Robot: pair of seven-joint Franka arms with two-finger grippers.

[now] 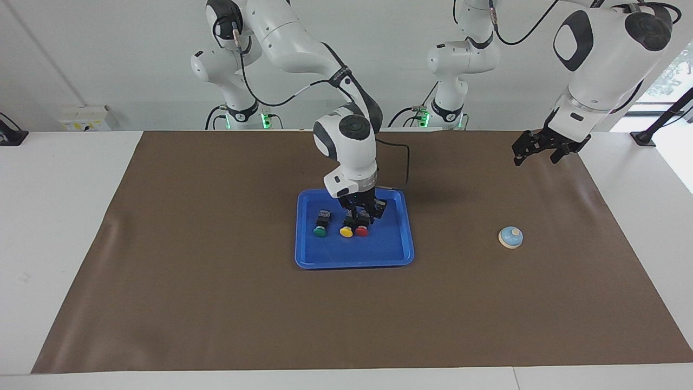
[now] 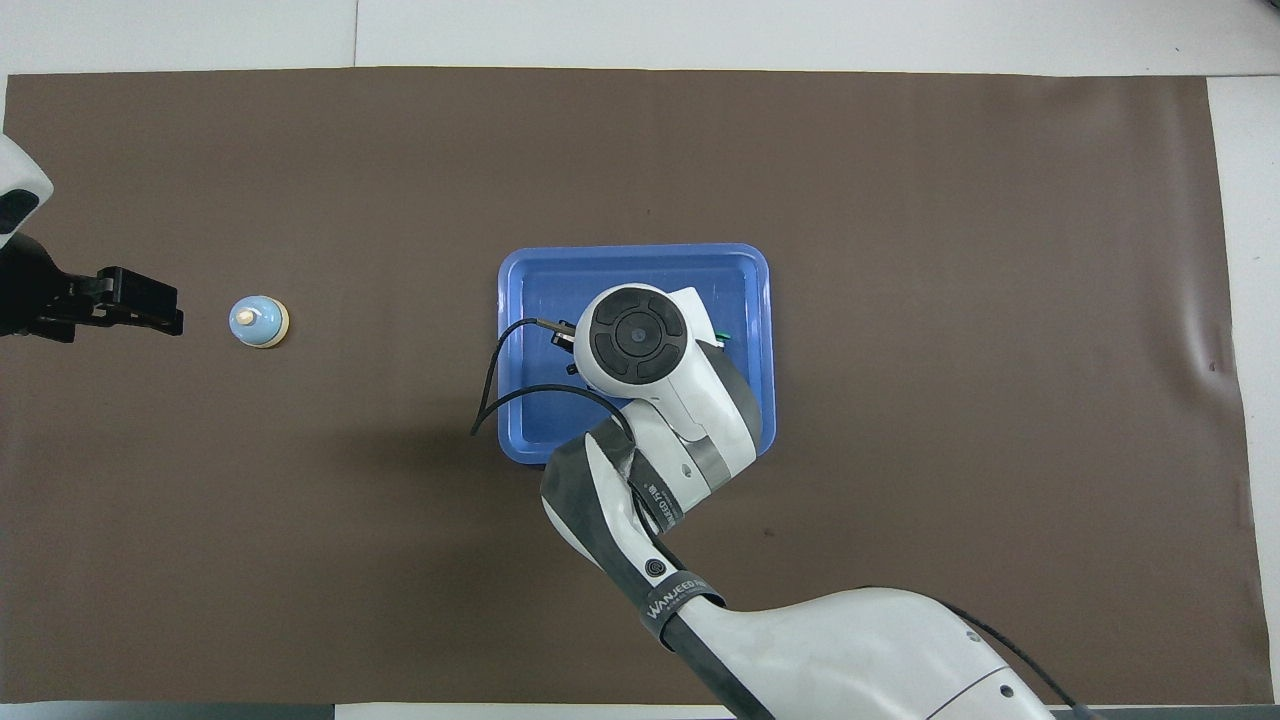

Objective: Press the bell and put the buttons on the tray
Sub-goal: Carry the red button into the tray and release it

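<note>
The left gripper (image 1: 533, 154) is seen raised over the brown mat (image 1: 216, 303) at the left arm's end of the surface (image 1: 65, 244), fingers spread wide with nothing between them; that arm is waiting. The right gripper (image 1: 361, 212) is positioned low inside the blue tray (image 1: 354, 261), directly over the red button (image 1: 361, 227); whether its fingers have come off the button's black body cannot be told. In the overhead view this gripper and most of the buttons are hidden under the right arm's wrist. Three buttons are recorded lying in a row in the tray: the green button (image 1: 320, 226) toward the right arm's end, the yellow button (image 1: 346, 228) in the middle, the red one just beside it. The bell (image 1: 510, 237) sits upright on the mat, well apart from the tray, toward the left arm's end and about level with the row of buttons.
</note>
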